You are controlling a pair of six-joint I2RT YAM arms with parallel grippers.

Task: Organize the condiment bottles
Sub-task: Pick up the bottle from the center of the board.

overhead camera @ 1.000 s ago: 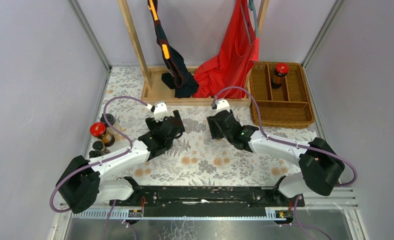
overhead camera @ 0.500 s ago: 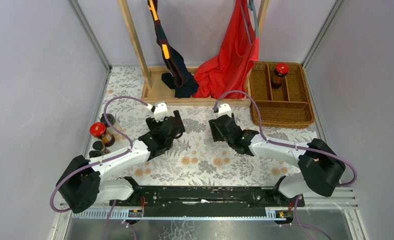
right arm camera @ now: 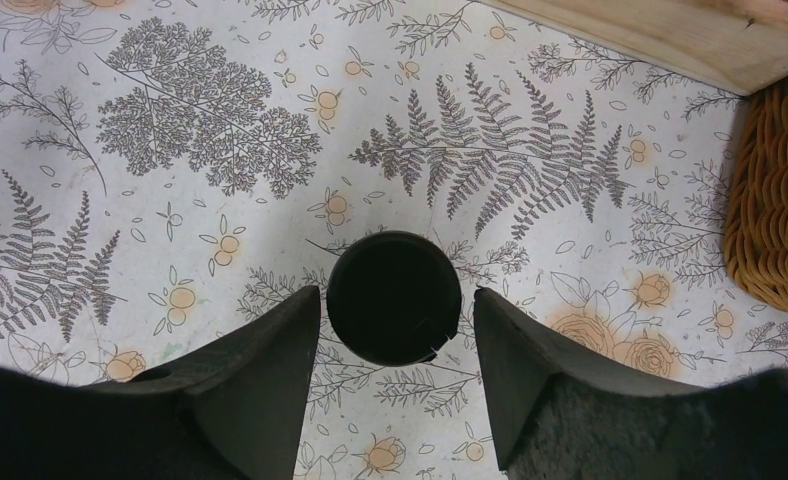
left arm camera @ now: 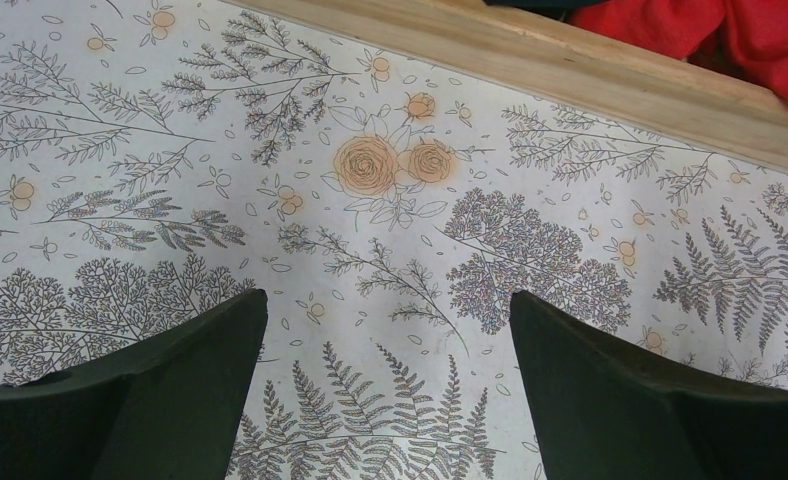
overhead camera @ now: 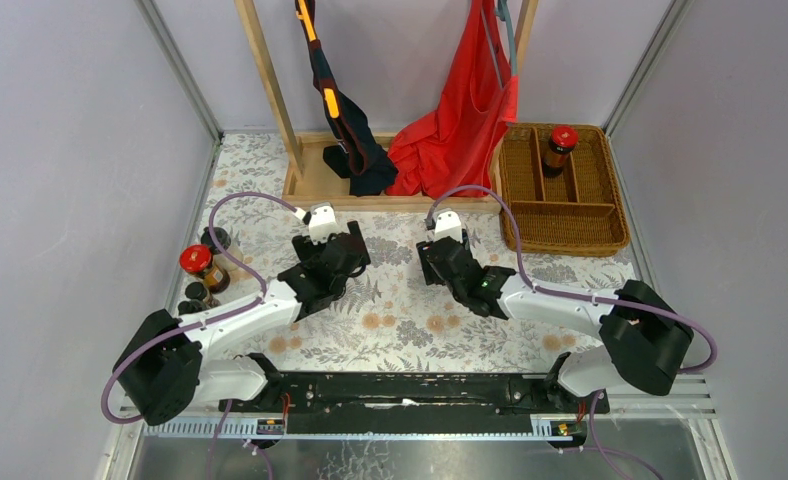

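**Top view**
- Basket (overhead camera: 610, 225), far right. One red-lid jar (overhead camera: 562, 140) stands in a long far slot.
- Second jar (overhead camera: 196, 262), also red-lidded, at the table's left edge, with three black caps (overhead camera: 197, 292) close around it. They are too small to sort into dark or pale.
- My left gripper (overhead camera: 338, 255) and right gripper (overhead camera: 440, 262) are mid-table, side by side and apart.
- The bottle I am working on sits under the right gripper and is hidden from this view.

**Left wrist**
- Left gripper (left arm camera: 388, 310): fingers spread wide, with nothing between them but the floral cloth (left arm camera: 390, 170).
- The wood frame (left arm camera: 620, 75) crosses the far corner. The task's things are off to both sides, out of this view.

**Right wrist**
- Bottle (right arm camera: 394, 295), seen cap-down as a black disc, upright on the cloth, with the basket's wicker just in at the right edge.
- Right gripper (right arm camera: 395, 322): fingers (right arm camera: 260, 370) drawn in on both sides of the cap, with a thin sliver of cloth showing on each side.
- I cannot tell whether they pinch the body lower down.

**Step in hand**
- As I judge it, this is the grasp on the mid-table bottle, ready for the carry to the basket.
- The next move calls for a firm squeeze and a straight lift. The carry must go high enough to clear the wicker rim, and the bottle then goes down into a free slot.

**Not made out**
- The bottle's body is wholly under its cap, so I cannot tell whether it is dark or pale.
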